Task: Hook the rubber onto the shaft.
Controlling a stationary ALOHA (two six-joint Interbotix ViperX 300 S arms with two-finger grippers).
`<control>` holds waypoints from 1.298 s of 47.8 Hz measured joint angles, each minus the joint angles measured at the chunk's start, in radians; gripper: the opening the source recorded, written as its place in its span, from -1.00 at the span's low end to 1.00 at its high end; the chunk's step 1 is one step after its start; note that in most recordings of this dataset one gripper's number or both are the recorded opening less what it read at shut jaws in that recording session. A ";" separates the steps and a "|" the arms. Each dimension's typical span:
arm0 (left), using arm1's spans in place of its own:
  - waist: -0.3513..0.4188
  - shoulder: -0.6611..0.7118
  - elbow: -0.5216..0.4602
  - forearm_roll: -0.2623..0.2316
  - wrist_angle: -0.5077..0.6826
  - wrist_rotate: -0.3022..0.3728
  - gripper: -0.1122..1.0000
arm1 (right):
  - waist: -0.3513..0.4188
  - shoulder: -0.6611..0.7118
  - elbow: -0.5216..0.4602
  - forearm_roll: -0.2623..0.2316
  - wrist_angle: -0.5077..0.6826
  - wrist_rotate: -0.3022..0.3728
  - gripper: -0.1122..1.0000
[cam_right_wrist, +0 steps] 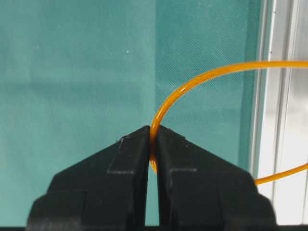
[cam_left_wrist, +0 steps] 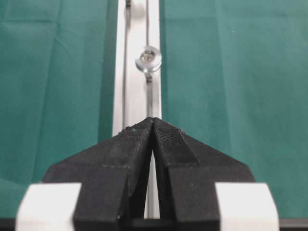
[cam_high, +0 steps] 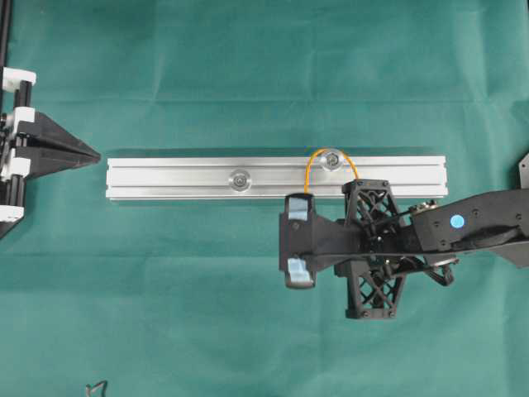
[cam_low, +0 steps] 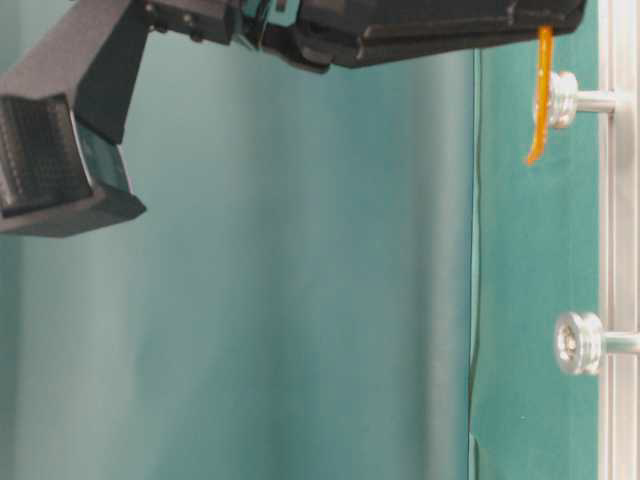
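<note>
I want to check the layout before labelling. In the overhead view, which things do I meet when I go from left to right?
Left pincer → left end of the aluminium rail → first shaft → second shaft with the rubber looped around it → right arm.

Rubber point(cam_right_wrist: 202, 79) orange; rail point(cam_high: 277, 177) silver; cloth point(cam_high: 207, 298) plain green; right pincer point(cam_right_wrist: 153, 139) black; left pincer point(cam_left_wrist: 153, 125) black.
</note>
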 measured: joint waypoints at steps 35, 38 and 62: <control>0.000 0.000 0.002 0.000 -0.002 0.002 -0.80 | -0.025 0.003 0.000 0.000 -0.080 0.634 -0.68; 0.002 0.002 0.000 0.000 0.000 0.002 -0.80 | -0.026 0.003 0.000 0.000 -0.081 0.666 -0.68; 0.000 0.000 0.000 0.000 0.000 0.002 -0.80 | -0.035 0.005 0.000 -0.008 -0.084 0.749 -0.68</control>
